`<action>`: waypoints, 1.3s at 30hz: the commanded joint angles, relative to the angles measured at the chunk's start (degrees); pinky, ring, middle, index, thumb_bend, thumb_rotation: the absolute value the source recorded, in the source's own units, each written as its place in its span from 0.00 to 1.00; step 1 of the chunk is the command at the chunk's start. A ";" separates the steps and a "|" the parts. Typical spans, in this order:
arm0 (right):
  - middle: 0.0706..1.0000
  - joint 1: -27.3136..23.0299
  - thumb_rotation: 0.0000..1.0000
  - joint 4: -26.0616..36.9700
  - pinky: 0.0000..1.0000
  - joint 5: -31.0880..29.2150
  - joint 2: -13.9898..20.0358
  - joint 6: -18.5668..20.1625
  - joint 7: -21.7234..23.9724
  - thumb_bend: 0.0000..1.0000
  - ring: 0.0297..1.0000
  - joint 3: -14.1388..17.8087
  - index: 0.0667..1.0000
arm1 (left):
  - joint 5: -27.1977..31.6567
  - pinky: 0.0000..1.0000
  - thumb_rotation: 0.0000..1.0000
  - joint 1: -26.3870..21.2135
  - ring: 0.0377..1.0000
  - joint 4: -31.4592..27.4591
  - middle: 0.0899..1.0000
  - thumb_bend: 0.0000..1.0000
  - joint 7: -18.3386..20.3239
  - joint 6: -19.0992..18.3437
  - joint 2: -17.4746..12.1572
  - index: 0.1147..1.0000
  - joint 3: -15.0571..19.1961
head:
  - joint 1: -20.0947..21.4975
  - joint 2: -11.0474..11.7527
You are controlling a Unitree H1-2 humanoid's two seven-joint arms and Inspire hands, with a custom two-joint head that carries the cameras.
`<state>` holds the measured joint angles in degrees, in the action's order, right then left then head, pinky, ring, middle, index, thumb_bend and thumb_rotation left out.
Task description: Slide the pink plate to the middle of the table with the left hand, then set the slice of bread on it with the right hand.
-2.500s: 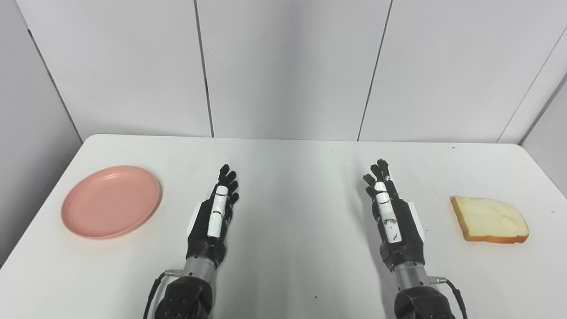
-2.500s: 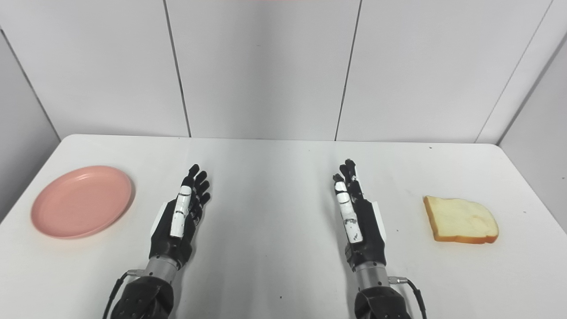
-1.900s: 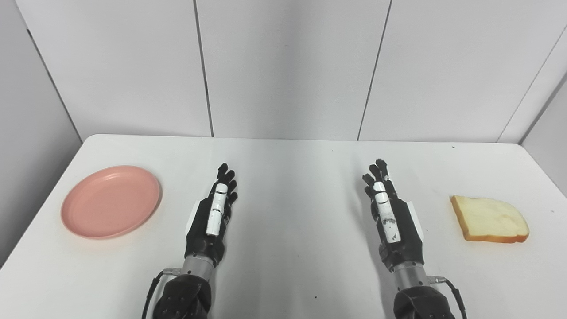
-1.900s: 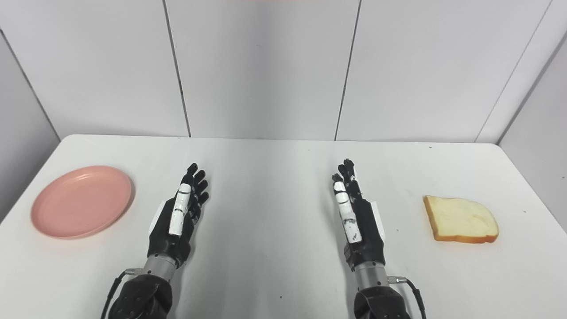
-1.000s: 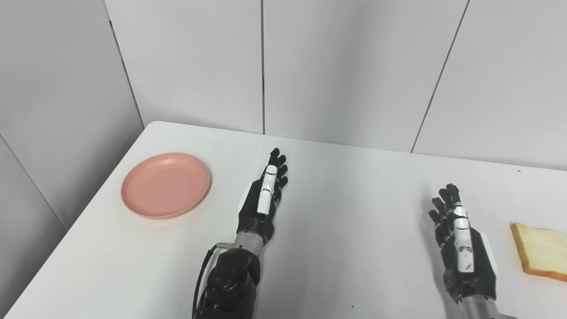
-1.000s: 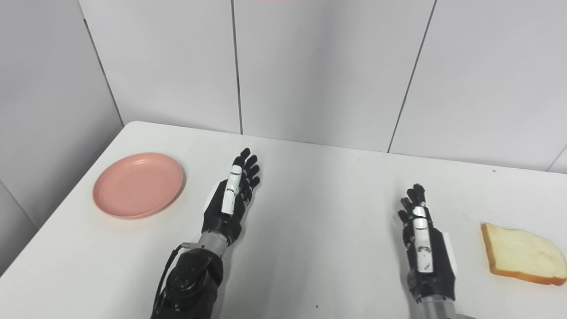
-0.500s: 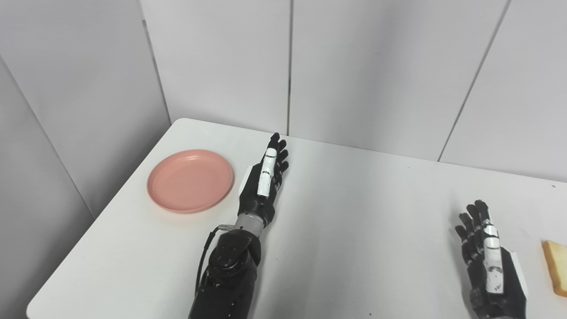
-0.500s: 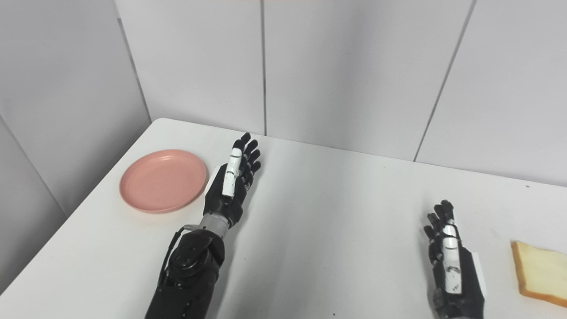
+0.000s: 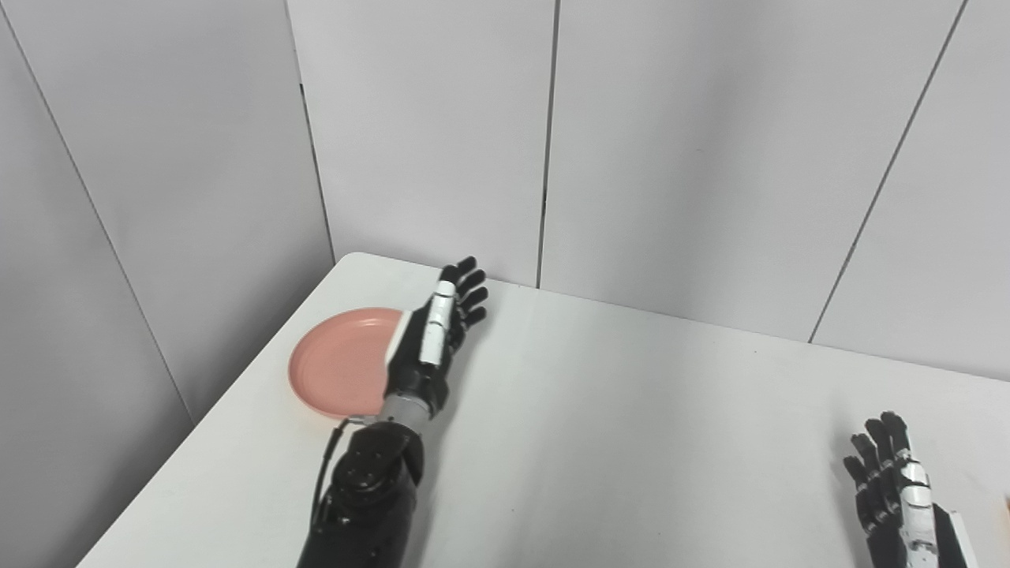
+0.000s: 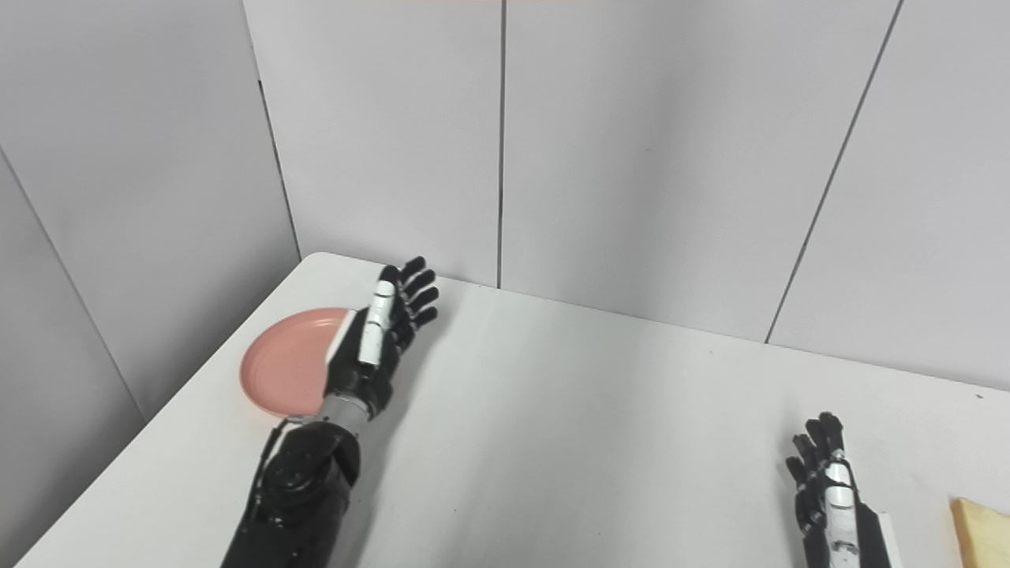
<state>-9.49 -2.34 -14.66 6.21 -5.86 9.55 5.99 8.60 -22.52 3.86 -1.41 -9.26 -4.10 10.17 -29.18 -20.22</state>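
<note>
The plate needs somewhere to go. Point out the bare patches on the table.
The widest bare stretch of table runs between the left hand and the right hand, back to the wall. A bare strip lies near the front edge, right of the left arm. It is tight at the left corner, around the plate, and at the right edge by the bread.

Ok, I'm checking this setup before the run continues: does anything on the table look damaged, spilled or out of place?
Nothing stands out. The pink plate lies flat and whole near the table's left edge, partly behind the open left hand. The bread slice lies at the right, cut off by the frame.
</note>
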 commanded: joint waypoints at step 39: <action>1.00 -1.59 0.94 2.06 1.00 -1.47 0.68 -2.86 0.89 0.53 0.99 0.49 1.00 | 0.46 0.68 1.00 -8.92 0.71 23.87 0.68 0.70 -3.49 14.18 -17.57 0.69 10.25 | -4.16 0.17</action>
<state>-9.88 -2.28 -15.51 6.35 -6.28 9.62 6.22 8.84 -28.21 27.98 -5.17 1.81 -19.47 20.13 -33.31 -20.04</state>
